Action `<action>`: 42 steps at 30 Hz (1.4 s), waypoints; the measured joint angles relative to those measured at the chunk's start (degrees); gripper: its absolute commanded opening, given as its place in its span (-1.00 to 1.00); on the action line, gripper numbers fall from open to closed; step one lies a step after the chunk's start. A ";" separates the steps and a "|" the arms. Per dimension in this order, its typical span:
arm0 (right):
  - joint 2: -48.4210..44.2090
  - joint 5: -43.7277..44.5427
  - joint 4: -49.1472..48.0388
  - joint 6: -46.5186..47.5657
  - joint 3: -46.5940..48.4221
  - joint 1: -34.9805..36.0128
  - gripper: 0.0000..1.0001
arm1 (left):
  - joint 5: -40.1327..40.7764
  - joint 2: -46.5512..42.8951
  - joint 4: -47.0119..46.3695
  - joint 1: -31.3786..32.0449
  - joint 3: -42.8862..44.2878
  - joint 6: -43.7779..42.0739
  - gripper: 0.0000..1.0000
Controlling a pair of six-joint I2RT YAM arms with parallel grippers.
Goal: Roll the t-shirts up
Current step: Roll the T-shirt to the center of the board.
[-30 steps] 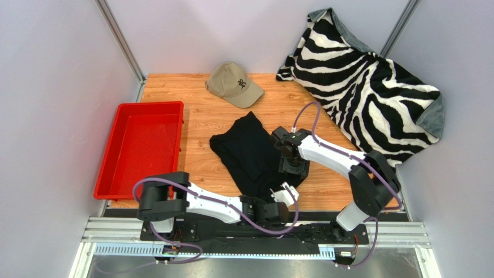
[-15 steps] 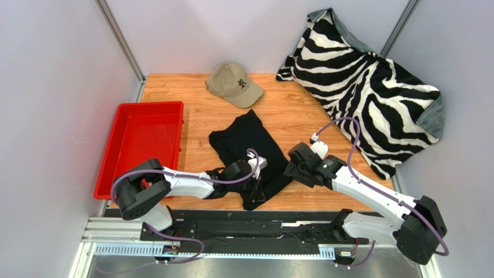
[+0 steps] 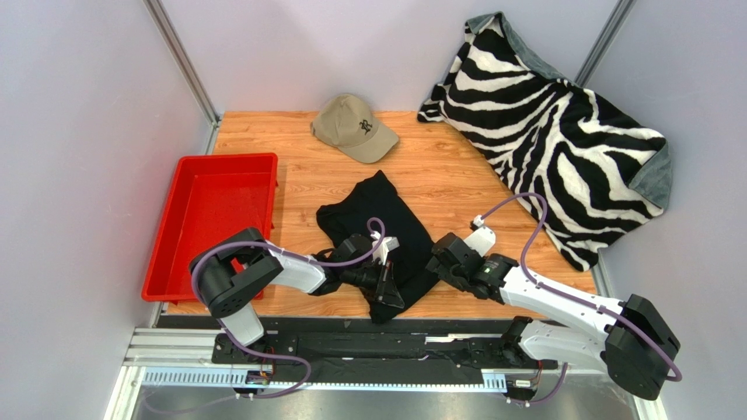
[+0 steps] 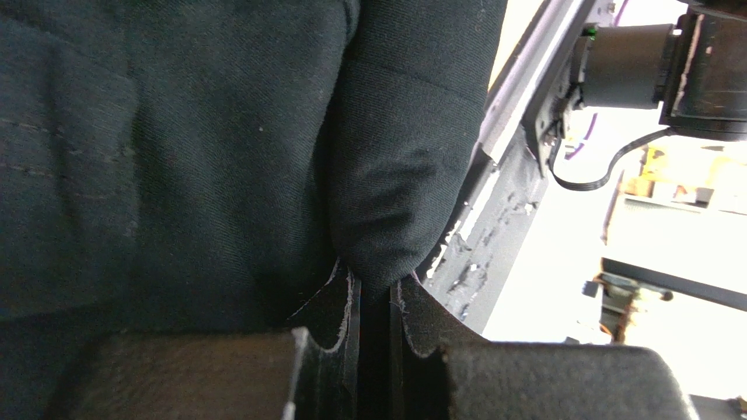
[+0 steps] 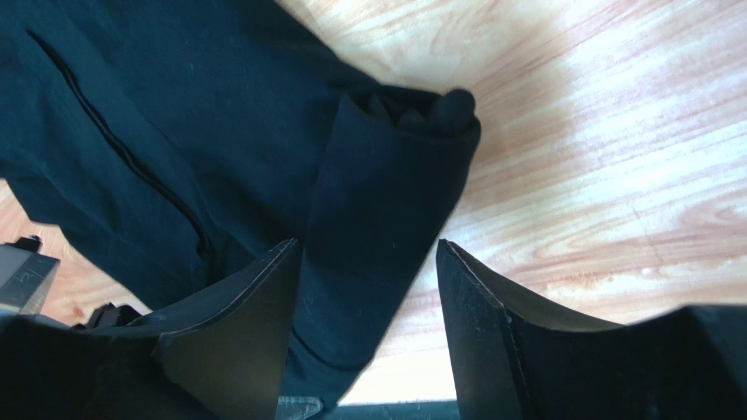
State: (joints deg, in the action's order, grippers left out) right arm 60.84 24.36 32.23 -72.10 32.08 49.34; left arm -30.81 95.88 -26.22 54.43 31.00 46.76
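The black t-shirt [image 3: 379, 220] lies crumpled lengthwise on the wooden table, its near end bunched up. My left gripper [image 3: 387, 282] is shut on a fold of that near end; in the left wrist view the cloth [image 4: 175, 157] is pinched between the jaws of that gripper [image 4: 375, 284]. My right gripper [image 3: 441, 261] stands open at the shirt's right edge. In the right wrist view a folded-over edge of the shirt [image 5: 386, 175] lies between the spread fingers of the gripper [image 5: 368, 249], nearer the left finger, and the shirt's body [image 5: 175, 114] spreads to the left.
A red tray [image 3: 224, 159] sits at the left of the table. A tan cap [image 3: 355, 127] lies at the back. A zebra-striped blanket [image 3: 561, 131] is draped over the back right corner. The black rail [image 3: 351, 343] runs along the near edge, walls on three sides.
The left arm swung from the near edge onto the shirt's near end and holds it. The right gripper stayed at the shirt's right edge, low over the table.
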 measured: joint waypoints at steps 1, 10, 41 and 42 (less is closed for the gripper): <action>0.04 0.48 -0.74 -0.15 -0.52 0.04 0.19 | -0.57 0.33 -0.35 -0.07 0.00 0.42 -0.94; 2.36 2.64 -2.03 -1.62 -2.23 0.15 -0.49 | -3.54 2.03 -2.60 -0.63 0.00 2.21 -0.89; 29.29 -1.11 24.92 16.46 24.33 -6.78 -1.00 | 34.27 -21.84 30.03 16.96 11.89 -20.17 0.15; 30.18 -1.29 25.42 16.81 25.03 -6.86 -1.00 | 37.64 -20.55 31.28 19.50 12.98 -20.85 0.18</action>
State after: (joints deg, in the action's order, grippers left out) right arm 91.02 23.07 57.65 -55.29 57.10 42.48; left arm 6.83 75.33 5.06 73.93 43.99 25.91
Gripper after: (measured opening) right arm 0.059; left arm 0.567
